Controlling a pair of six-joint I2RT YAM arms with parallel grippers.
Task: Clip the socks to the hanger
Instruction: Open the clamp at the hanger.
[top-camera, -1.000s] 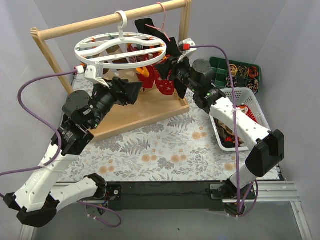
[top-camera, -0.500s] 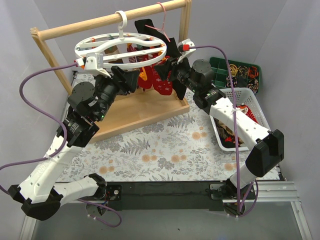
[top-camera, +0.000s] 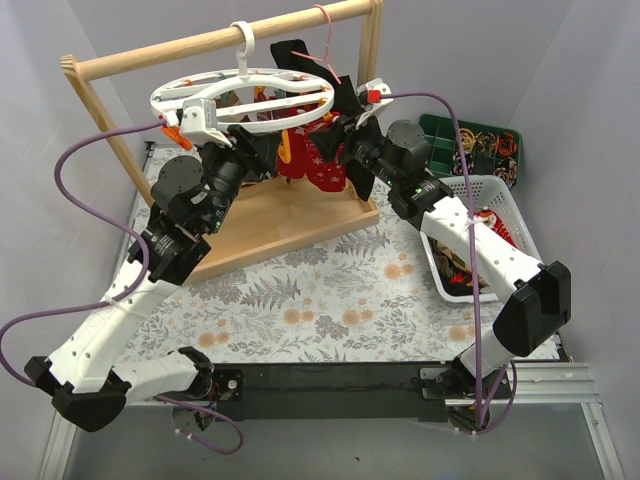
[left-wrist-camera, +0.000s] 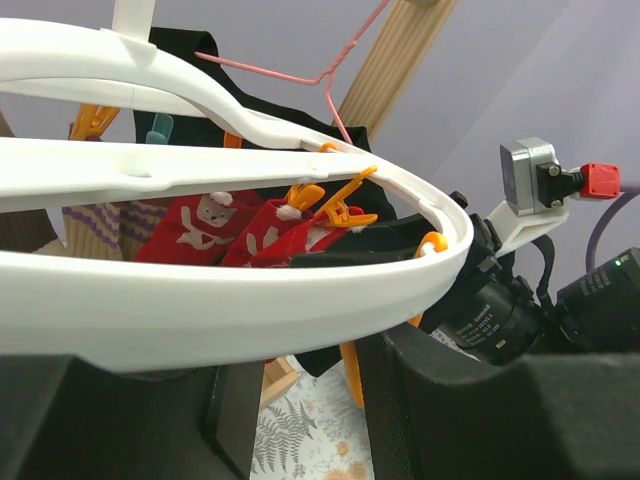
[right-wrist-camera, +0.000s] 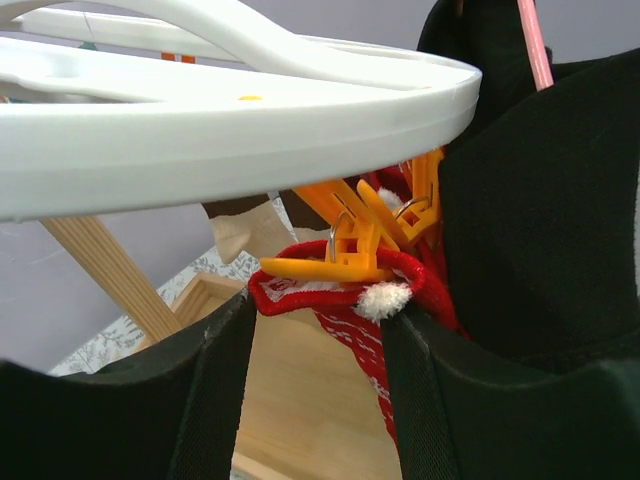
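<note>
Socks in red Christmas print (top-camera: 322, 165) hang under the far right side of the round white plastic drying hanger (top-camera: 290, 122). The hanger hooks over the wooden rail (top-camera: 220, 40) above the floral tabletop (top-camera: 330, 290).

Over the last second my left arm has moved a little forward. The left claw (top-camera: 258, 152) now sits just beneath the near rim of the ring, and was already close to it before. In the left wrist view the white rim crosses right above the claw's gap. Its fingers are apart and hold nothing.

The right claw (top-camera: 345, 150) has hardly moved. In its own view the fingers stand apart on either side of a red sock cuff, which an orange plastic clip (right-wrist-camera: 350, 255) bites. I cannot tell whether the fingers press on the cuff.

I judge that the left arm is arriving to steady the ring while the right arm finishes this clip. More patterned fabric lies in the white plastic basket (top-camera: 505, 215), so the task looks only partly done.

No brand or label is readable. The right claw's round black body carries fine white print, too small to make out. The socks show white festive figures, not words.
</note>
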